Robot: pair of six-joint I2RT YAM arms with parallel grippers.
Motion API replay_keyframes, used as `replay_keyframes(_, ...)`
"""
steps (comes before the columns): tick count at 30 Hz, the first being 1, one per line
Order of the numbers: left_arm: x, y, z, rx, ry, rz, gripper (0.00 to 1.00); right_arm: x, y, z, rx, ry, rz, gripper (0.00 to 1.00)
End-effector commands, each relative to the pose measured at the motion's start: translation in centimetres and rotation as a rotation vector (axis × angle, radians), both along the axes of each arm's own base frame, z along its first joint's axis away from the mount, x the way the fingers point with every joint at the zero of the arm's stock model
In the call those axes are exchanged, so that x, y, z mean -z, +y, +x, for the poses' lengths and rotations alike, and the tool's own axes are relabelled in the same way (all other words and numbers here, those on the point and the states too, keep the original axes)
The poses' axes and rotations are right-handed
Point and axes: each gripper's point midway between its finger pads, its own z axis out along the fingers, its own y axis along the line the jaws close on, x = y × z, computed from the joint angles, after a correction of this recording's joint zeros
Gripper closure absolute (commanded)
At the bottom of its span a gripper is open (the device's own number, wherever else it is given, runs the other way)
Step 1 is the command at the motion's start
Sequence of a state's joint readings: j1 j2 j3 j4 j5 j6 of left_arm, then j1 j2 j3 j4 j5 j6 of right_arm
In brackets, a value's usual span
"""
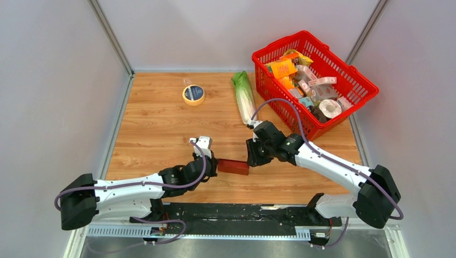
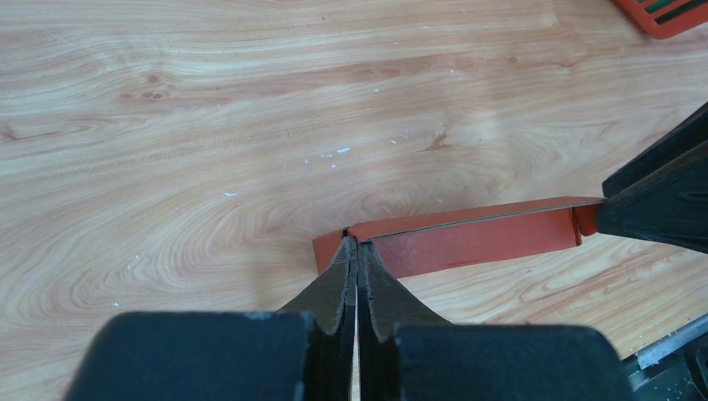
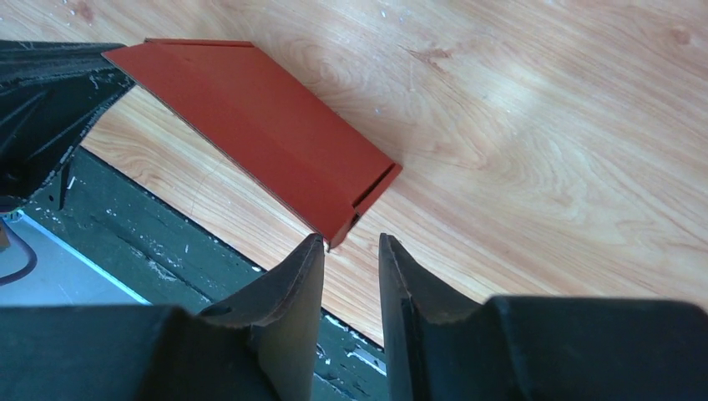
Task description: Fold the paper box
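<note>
The paper box point(image 1: 233, 166) is a flat dark-red cardboard block held in the air near the table's front edge, between both grippers. My left gripper point(image 1: 215, 164) is shut, its tips pinched together on the box's left end point(image 2: 357, 244). In the left wrist view the box point(image 2: 484, 238) runs off to the right, where the right arm's black fingers point(image 2: 659, 192) stand at its far end. My right gripper point(image 3: 351, 242) is open with a narrow gap and nothing between its jaws. The box's near corner point(image 3: 342, 225) sits just ahead of its left fingertip point(image 3: 311, 251).
A red mesh basket point(image 1: 365, 86) full of packaged goods stands at the back right. A green leafy vegetable point(image 1: 244, 99) lies beside it, and a roll of yellow tape point(image 1: 193, 94) sits at the back left. The black mounting rail point(image 3: 167, 242) runs right along the table's front edge.
</note>
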State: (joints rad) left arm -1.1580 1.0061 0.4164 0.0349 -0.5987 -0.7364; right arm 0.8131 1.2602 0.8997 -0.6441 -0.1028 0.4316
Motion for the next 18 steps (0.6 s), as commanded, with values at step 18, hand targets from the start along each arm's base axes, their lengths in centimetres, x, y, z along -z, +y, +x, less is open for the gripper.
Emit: replay_keyframes(18, 0.5, 0.4, -0.8, 0.045, 0.029, 0.062, 1.0, -1.4, 3.3, 0.7, 0.137, 0.137, 0.193, 1.0)
